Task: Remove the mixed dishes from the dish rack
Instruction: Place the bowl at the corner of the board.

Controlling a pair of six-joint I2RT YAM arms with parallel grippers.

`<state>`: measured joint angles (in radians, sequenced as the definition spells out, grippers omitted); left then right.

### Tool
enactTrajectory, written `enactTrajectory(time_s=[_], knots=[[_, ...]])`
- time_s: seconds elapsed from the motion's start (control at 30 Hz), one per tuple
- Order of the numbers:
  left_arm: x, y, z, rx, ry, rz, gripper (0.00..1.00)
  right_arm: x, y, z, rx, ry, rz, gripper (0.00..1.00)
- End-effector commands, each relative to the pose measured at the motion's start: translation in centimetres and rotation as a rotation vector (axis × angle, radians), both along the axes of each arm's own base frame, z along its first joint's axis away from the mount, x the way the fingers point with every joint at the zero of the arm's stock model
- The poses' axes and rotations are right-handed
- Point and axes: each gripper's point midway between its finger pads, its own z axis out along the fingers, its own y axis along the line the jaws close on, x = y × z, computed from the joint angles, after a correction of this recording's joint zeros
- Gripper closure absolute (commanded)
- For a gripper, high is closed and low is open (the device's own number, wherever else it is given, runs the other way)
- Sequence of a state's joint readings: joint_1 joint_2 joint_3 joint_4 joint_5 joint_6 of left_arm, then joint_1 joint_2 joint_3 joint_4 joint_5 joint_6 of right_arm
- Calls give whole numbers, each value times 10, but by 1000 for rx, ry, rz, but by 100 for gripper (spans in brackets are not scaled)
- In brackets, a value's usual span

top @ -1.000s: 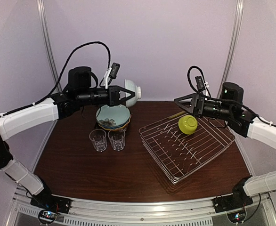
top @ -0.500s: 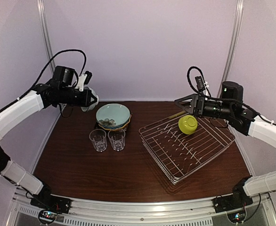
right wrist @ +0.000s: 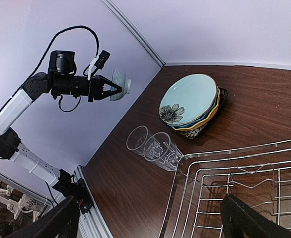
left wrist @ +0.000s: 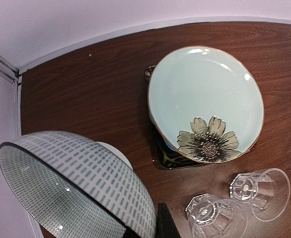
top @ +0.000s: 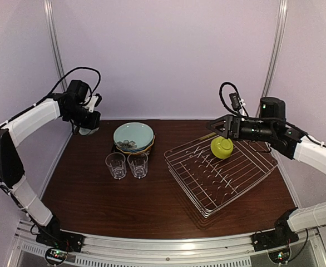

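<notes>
Tightly, left hand (top: 90,123) on white bowl (left wrist: 81,183)

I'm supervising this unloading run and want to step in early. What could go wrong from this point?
The left gripper pinches the white grid-patterned bowl by its rim, high over the far-left corner of the brown table; a slip could drop it. Lowering it could clip the two clear glasses or the stacked plates. The open right gripper hovers by the round yellow-green bowl in the silver wire dish rack; a pinch may push it away.
</notes>
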<state>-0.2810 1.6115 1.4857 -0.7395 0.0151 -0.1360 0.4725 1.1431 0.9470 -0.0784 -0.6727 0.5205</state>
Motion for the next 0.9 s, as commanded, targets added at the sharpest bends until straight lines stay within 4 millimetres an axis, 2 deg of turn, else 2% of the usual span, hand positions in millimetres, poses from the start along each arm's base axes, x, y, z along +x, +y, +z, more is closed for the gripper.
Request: enactTrajectory(time_s=[0.0, 0.17, 0.4, 0.7, 0.87], knots=[[22, 16, -9, 100, 8, 30, 100, 6, -3, 5, -19, -28, -23, 0], [43, 22, -44, 96, 99, 41, 100, 6, -4, 1, -29, -27, -23, 0], [68, 28, -71, 123, 167, 42, 100, 5, -6, -2, -39, -28, -31, 0], [70, 40, -109, 239, 287, 37, 100, 7, -7, -2, -41, -26, -36, 0], [67, 48, -123, 288, 325, 45, 100, 8, -5, -2, -35, -24, -32, 0]])
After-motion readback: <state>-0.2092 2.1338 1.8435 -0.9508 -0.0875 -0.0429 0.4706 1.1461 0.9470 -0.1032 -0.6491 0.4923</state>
